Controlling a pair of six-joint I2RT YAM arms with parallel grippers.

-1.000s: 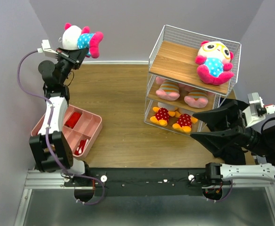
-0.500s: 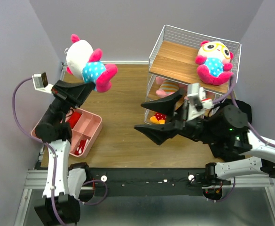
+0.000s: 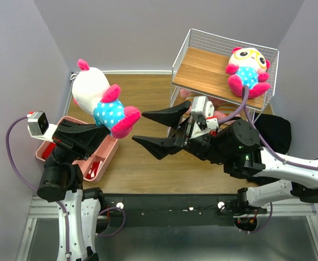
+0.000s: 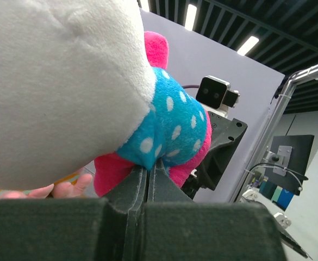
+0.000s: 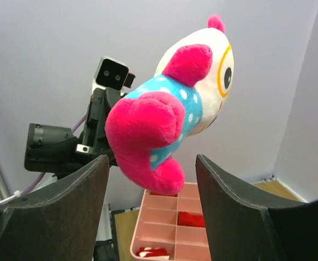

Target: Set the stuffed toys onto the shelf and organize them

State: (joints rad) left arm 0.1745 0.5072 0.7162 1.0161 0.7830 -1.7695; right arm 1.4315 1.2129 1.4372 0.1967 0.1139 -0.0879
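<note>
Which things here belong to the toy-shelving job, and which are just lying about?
Job: held white-faced toy, its twin on the top tier, shelf, left gripper, right gripper.
Lying about: pink divided tray, red pieces inside it.

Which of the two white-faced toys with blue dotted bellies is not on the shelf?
The toy pinched in the left gripper, up in the air; its twin sits on top of the shelf.

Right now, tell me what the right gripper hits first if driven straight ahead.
Probably the white-faced stuffed toy the left gripper holds; its pink foot lies straight ahead of the right gripper's open jaws, though depth is unclear.
</note>
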